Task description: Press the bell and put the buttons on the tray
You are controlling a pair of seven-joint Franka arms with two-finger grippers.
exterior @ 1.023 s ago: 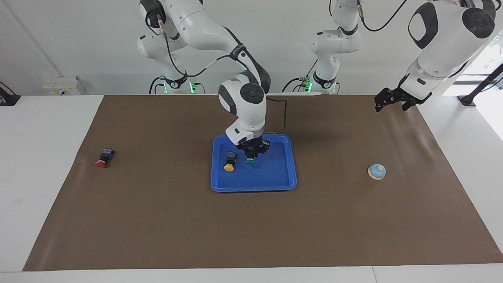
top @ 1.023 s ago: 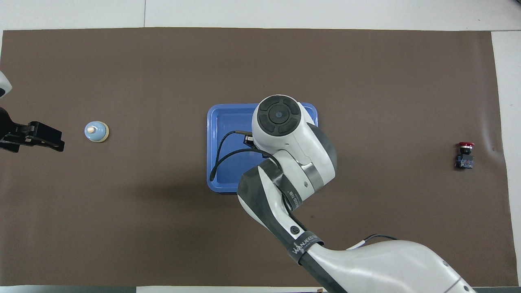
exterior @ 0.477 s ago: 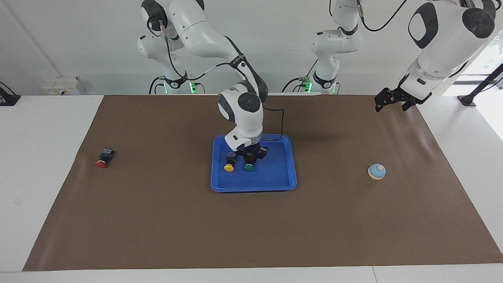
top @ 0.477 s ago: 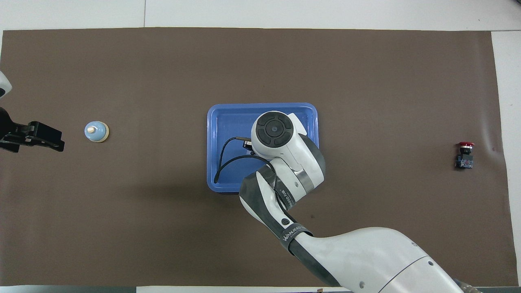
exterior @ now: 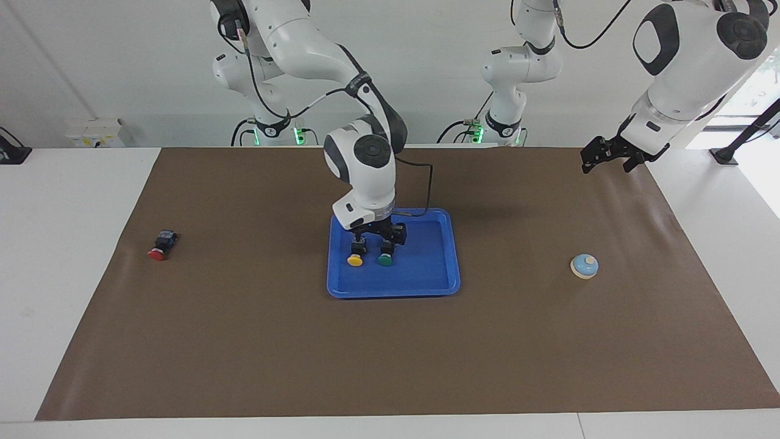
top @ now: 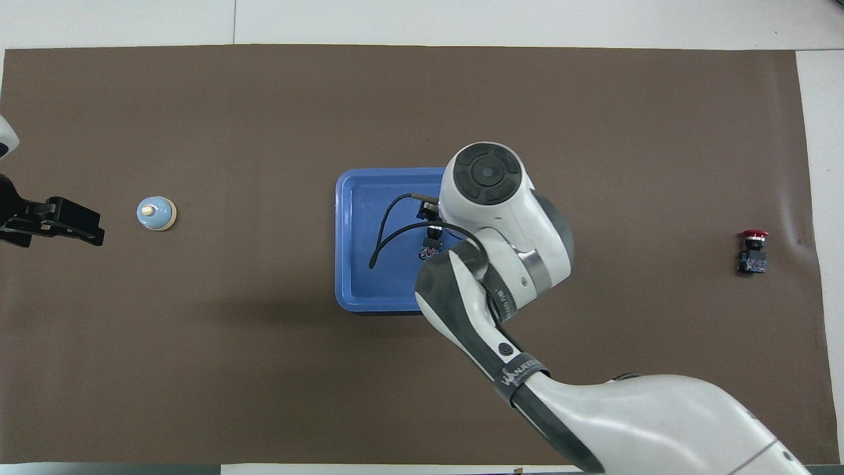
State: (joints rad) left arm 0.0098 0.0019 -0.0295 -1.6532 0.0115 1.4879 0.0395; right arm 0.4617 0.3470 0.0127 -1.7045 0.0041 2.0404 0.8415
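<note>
Two buttons, yellow button [exterior: 354,260] and green button [exterior: 384,260], lay in our tray [exterior: 426,274] beneath our released right gripper [exterior: 376,235]; red button [exterior: 157,253] and bell [exterior: 584,266] sat apart; our left gripper [exterior: 606,155] waited, jaws spread.

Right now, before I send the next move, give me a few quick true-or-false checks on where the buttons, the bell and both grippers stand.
1. The yellow button and the green button lie side by side in the blue tray. True.
2. The red button is in the tray too. False: it lies on the brown mat toward the right arm's end of the table.
3. The right gripper is over the tray, open. True.
4. The left gripper is pressing the bell. False: it hangs in the air at the left arm's end, clear of the bell.
5. The bell sits in the tray. False: it rests on the mat.
</note>
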